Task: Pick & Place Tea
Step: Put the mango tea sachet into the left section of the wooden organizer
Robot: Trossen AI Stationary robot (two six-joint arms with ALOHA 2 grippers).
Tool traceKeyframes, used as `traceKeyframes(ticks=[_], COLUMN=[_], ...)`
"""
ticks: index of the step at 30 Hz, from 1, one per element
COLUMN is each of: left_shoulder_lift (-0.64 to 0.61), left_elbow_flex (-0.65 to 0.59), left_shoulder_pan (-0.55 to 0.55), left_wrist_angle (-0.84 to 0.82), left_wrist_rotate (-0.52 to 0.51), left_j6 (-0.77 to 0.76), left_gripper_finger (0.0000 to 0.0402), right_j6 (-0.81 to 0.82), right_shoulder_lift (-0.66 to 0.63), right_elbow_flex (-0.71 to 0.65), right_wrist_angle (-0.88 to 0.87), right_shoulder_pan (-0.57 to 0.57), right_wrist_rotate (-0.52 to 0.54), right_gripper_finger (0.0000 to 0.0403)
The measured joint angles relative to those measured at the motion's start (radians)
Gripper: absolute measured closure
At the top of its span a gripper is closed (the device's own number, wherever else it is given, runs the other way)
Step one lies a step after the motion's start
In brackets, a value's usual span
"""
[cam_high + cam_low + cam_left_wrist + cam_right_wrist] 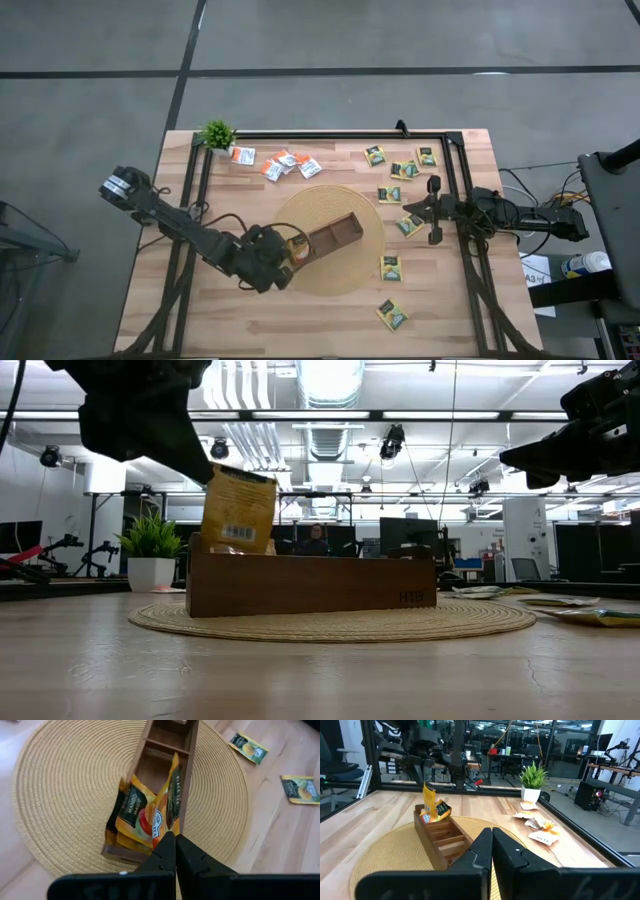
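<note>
Evidently placing: left gripper (174,840) pinched shut on a yellow-orange tea sachet (168,795) upright in the tray (189,750) end compartment beneath it; next, release; right gripper (491,836) shut, empty.

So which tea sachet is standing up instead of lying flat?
The yellow-orange sachet pinched by the left hand, upright in the wooden tray's end compartment.

In the low view, the wooden tray (310,584) hides only the bottom of the yellow sachet (238,510) standing in its end compartment. The left gripper (195,460) there is cut off by the picture's top edge. Print on the scattered sachets (399,169) is too small to read from above.
</note>
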Motion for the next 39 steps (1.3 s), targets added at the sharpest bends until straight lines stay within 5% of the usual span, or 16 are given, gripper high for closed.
traceKeyframes(ticks=[17, 39], left_shoulder_lift=[0.016, 0.115], left_elbow_flex=[-0.016, -0.016], left_shoulder_pan=[0.028, 0.054], left_wrist_angle=[0.05, 0.06], left_wrist_rotate=[0.005, 0.137], left_j6=[0.031, 0.025], left_gripper_finger=[0.0402, 0.0402], right_j6=[0.0, 0.0], right_shoulder_lift=[0.0, 0.0], right_elbow_flex=[0.0, 0.0], right_wrist_angle=[0.0, 0.0], right_shoulder_pan=[0.0, 0.0], right_wrist_rotate=[0.0, 0.0], right_gripper_finger=[0.0394, 0.0394])
